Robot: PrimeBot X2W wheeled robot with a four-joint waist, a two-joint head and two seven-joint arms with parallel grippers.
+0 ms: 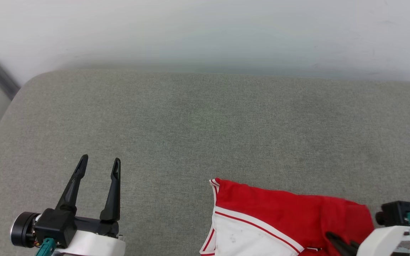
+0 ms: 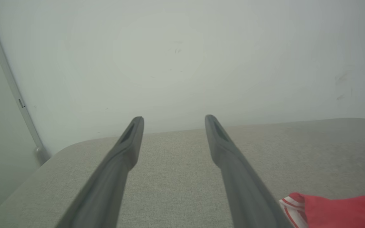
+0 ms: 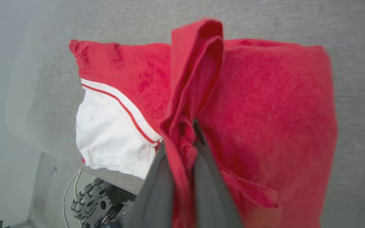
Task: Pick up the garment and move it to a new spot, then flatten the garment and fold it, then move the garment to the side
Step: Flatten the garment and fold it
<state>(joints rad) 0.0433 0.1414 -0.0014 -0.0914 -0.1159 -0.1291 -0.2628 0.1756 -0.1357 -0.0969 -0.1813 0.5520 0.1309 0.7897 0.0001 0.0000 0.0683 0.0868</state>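
Garment [image 1: 283, 209] lies at the head view's lower right on the grey tabletop [image 1: 205, 124]: red, with one white sleeve edged in red. The left end effector [image 1: 100, 161], at lower left, has its fingers apart and holds nothing. Left wrist view: the same spread (a striped red corner at lower right). Right wrist view: the right end effector [image 3: 181, 142] is clamped on a bunched red fold.

Garment [image 3: 265, 104] — pinched in right pincer [image 3: 182, 152]

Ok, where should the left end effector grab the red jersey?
Probably the striped-trim corner of the garment, approached from the robot's left: it lies flat, free and nearest the open left end effector, while the right end effector pinches the bunched red fold.
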